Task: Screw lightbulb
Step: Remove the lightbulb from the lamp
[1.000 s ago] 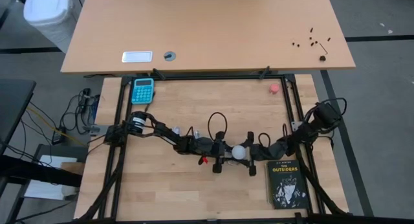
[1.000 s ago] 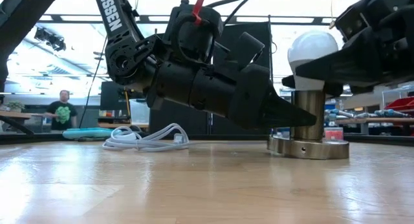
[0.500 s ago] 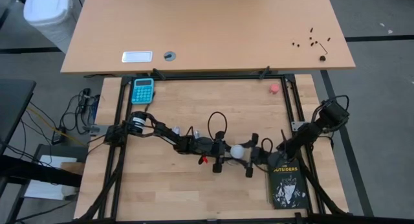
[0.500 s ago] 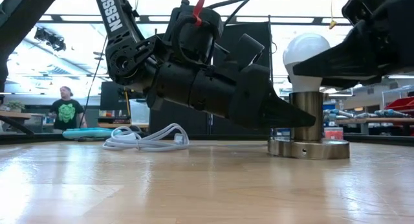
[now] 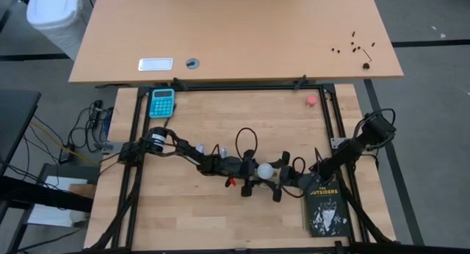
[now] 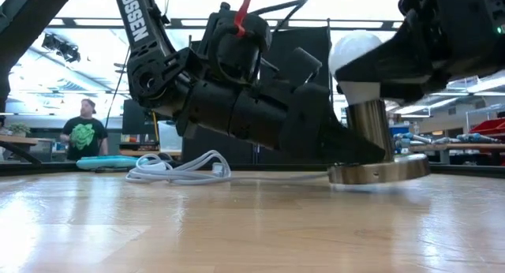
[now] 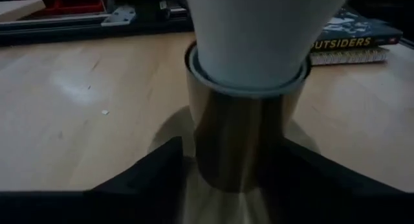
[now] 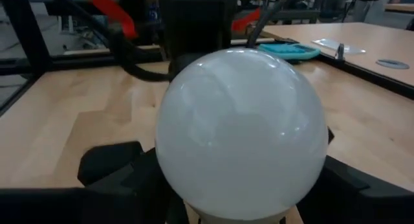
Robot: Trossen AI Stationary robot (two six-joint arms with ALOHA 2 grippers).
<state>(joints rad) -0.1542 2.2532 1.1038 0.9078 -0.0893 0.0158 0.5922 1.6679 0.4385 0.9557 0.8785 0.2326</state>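
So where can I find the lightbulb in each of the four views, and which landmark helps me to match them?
High view: the lightbulb is a white dot at table centre, between both arms.
Low view: upper right, above the brass socket.
Left wrist view: top centre, seated in the socket.
Right wrist view: fills the middle, seen as a white globe.
Shared landmark: the black book, also behind the bulb in the left wrist view; the teal calculator shows in the right wrist view.

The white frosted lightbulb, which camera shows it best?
The right wrist view: the white frosted lightbulb fills it, globe unobstructed. The left wrist view shows only its neck in the brass socket; the low view hides part behind the right gripper; the high view shows a dot.
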